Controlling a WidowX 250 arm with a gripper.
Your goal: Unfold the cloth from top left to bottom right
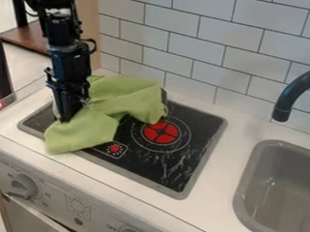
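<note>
The black gripper [67, 116] hangs down at the left side of the stove, its tips at the left part of the green cloth [123, 95]. The cloth lies bunched and creased over the left half of the black stove top. One part spreads toward the back by the tiled wall, and another hangs over the stove's front left edge onto the white counter. From this view I cannot tell if the gripper holds any of the cloth.
The stove top [202, 134] shows a red burner [161, 132] right of the cloth. A grey sink [280, 191] with a dark faucet [282, 111] stands at the right. Knobs line the front panel, and a tiled wall [186, 42] rises behind.
</note>
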